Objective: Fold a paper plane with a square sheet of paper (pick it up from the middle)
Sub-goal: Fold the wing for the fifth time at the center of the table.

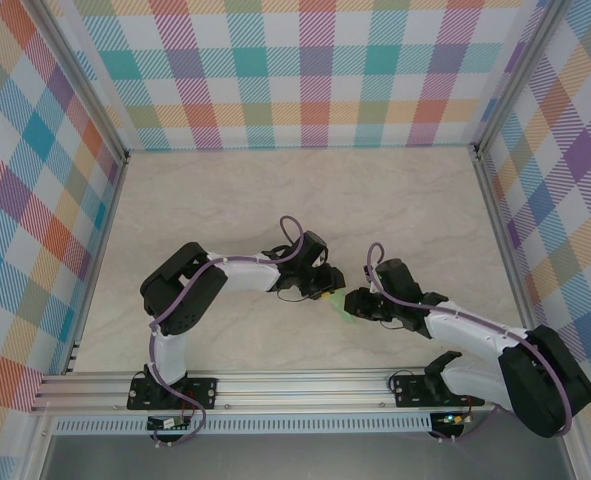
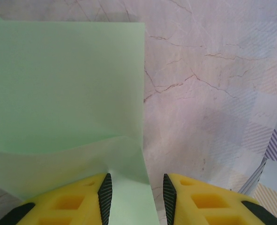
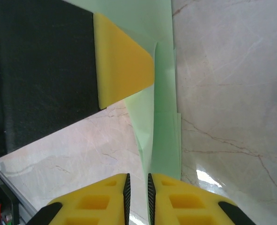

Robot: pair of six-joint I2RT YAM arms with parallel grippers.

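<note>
The left gripper [image 2: 137, 178] has its jaws standing partly open, and a strip of the pale-green sheet of paper [image 2: 63, 84] runs between them. The strip lies against the left-hand black pad [image 2: 105, 194], with a sliver of marbled table [image 2: 213, 70] showing before the other pad, so the jaws are not clamped on it. One flap of the sheet curls up just ahead of the fingers.

The right gripper [image 3: 138, 177] has its jaws drawn almost together, leaving a narrow slit. A folded edge of the sheet reaches its right-hand fingertip [image 3: 164, 180], but I cannot tell whether the paper is pinched.

Both grippers sit low over the table just beyond the middle of the mounting rail [image 1: 305, 385], tips facing each other, and the sheet peeks out between them. The left arm [image 1: 235, 272] reaches in from the rail's left end with its elbow bent. The right arm [image 1: 465, 325] stretches in from the rail's right end.
</note>
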